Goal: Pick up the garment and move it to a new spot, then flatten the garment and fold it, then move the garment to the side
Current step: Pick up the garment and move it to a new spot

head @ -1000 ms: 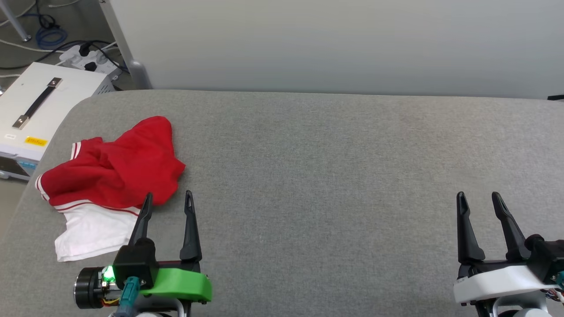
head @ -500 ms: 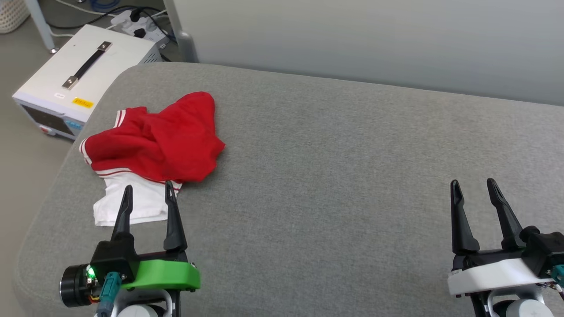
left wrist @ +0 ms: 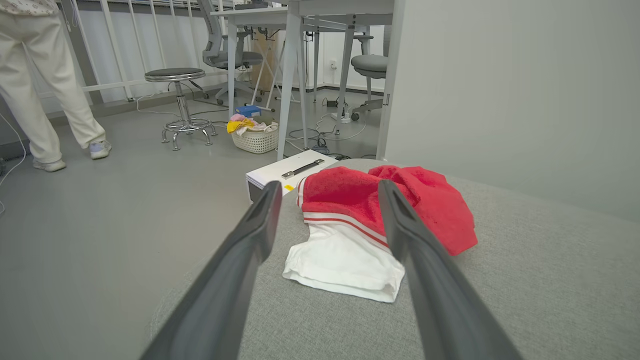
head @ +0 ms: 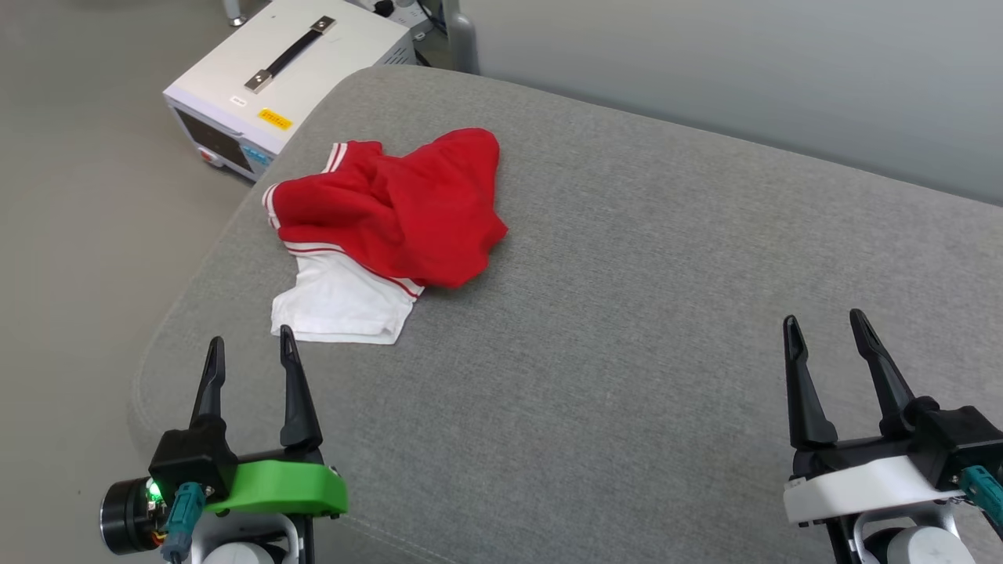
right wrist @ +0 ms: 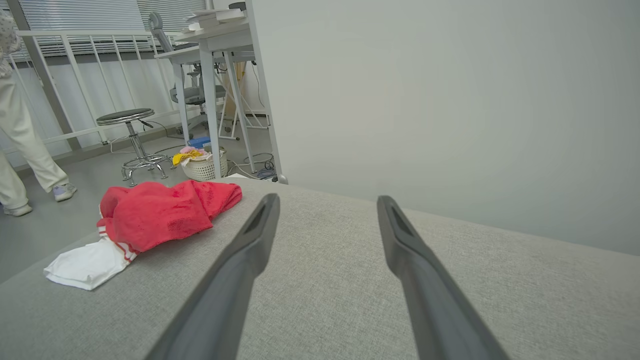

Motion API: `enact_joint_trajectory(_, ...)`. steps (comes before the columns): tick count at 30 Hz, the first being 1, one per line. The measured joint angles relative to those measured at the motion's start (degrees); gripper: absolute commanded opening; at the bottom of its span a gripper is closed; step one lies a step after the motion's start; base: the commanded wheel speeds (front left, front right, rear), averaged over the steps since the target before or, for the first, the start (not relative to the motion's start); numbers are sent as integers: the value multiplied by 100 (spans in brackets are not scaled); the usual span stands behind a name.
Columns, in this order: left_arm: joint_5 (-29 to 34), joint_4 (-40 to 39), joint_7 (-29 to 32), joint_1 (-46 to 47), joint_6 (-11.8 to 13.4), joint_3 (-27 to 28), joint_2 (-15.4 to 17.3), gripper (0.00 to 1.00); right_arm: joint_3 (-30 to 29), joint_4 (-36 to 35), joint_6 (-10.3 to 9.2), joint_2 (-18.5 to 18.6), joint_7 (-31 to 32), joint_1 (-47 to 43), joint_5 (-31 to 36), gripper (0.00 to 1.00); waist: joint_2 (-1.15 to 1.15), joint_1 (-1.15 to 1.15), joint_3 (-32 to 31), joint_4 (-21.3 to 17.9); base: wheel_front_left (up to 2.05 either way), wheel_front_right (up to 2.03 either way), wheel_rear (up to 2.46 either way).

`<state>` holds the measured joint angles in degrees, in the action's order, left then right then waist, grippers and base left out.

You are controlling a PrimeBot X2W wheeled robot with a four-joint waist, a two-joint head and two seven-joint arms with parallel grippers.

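Observation:
The garment (head: 392, 215), a crumpled red jersey with a white sleeve and red-white striped trim, lies in a heap near the far left corner of the grey padded surface (head: 642, 329). It also shows as the garment (left wrist: 370, 215) ahead in the left wrist view and the garment (right wrist: 155, 212) at the left in the right wrist view. My left gripper (head: 249, 343) stands open just short of the white sleeve, apart from it. My right gripper (head: 824, 319) is open far to the right with nothing between its fingers.
A white equipment box (head: 290, 74) with a black handle sits on the floor beyond the surface's left corner. A grey wall (head: 744, 78) runs behind the surface. A person's legs (left wrist: 35, 90), a stool (left wrist: 176, 100), a laundry basket (left wrist: 255, 135) and desks stand across the floor.
The head camera has swung left, so the whole picture shifted right. The garment lies the same. My left gripper now sits short of the sleeve instead of over its edge.

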<state>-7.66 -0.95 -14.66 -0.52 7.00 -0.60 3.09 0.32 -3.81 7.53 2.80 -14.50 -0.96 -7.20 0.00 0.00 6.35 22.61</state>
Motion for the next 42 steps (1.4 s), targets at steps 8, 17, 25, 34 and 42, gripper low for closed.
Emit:
enact_joint_trajectory(8, -48, 87, -1, -3, 13, 45, 0, 100, 51, 3, 0, -1, 1, -1, 159, 100, 0, 0, 35, 446, 0, 0, 0)
enact_joint_trajectory(17, -135, 174, 0, -14, 12, 113, 0, 100, 113, 3, 0, -2, 1, -1, 210, 100, 0, 0, 49, 706, 0, 0, 0)
enact_joint_trajectory(25, -146, 201, 0, 10, -141, 214, 0, 100, 170, -10, 0, -2, 1, 1, 255, 100, 0, 0, 119, 667, 0, 0, 0)
enact_joint_trajectory(34, -98, 330, -1, 1323, -991, 784, 55, 100, 219, -193, 0, -3, -8, 286, 559, 100, 0, 0, 475, 453, 0, 0, 0)
enact_joint_trajectory(42, -274, 672, -1, 3067, -1392, 1141, 486, 100, 236, -511, 0, -8, -22, 575, 940, 100, 0, 1, 1067, 202, 0, 0, 0)
